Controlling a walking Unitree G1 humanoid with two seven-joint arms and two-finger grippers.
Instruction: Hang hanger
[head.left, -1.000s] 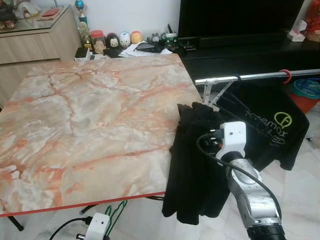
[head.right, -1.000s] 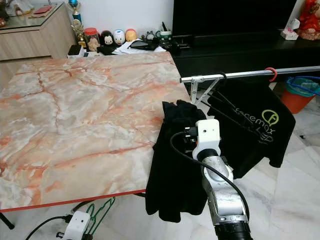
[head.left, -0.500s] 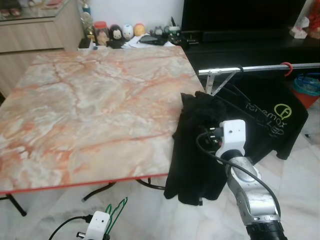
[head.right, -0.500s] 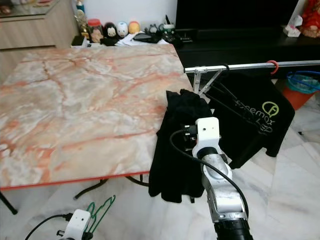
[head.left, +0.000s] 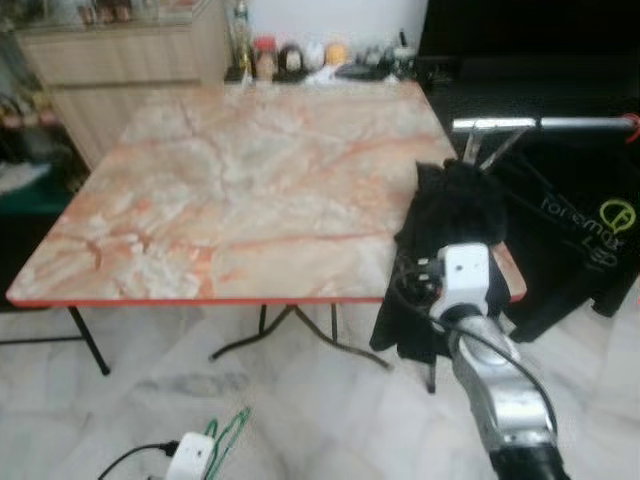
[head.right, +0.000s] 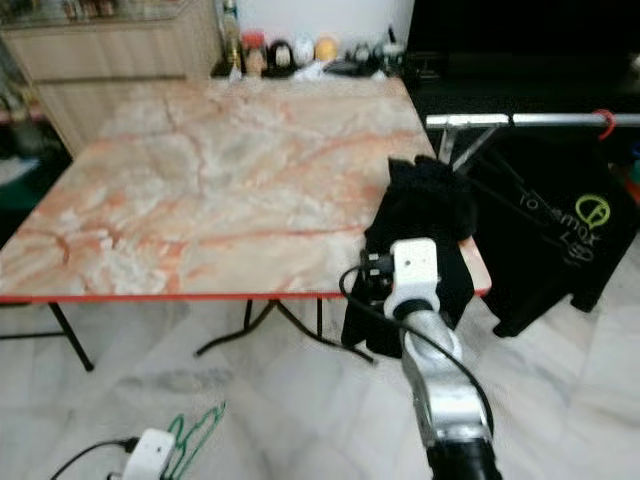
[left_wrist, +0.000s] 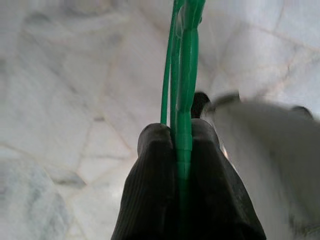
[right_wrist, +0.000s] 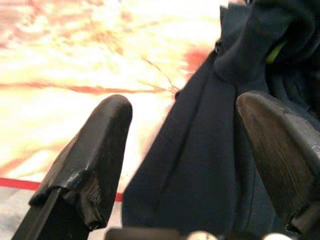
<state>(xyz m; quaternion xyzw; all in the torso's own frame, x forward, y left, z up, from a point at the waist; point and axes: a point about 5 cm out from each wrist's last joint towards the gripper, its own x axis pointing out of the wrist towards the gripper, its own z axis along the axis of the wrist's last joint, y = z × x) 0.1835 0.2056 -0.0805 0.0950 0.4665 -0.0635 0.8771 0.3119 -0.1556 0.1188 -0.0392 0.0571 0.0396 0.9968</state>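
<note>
While the left gripper (left_wrist: 182, 145) hangs low over the floor (head.left: 130, 400), its fingers clamp the green hanger (left_wrist: 181, 75), carried there presumably to keep it free of the table legs. Right gripper (right_wrist: 180, 145) is raised, fingers spread wide apart with nothing between them, facing the black garment (head.left: 445, 240) draped over the marble table (head.left: 250, 190) corner. Rail (head.left: 540, 125) stands beside that corner, a printed black shirt (head.left: 580, 230) already hanging on it. Approach room looks tight between table edge and rail; open floor lies nearer the robot.
</note>
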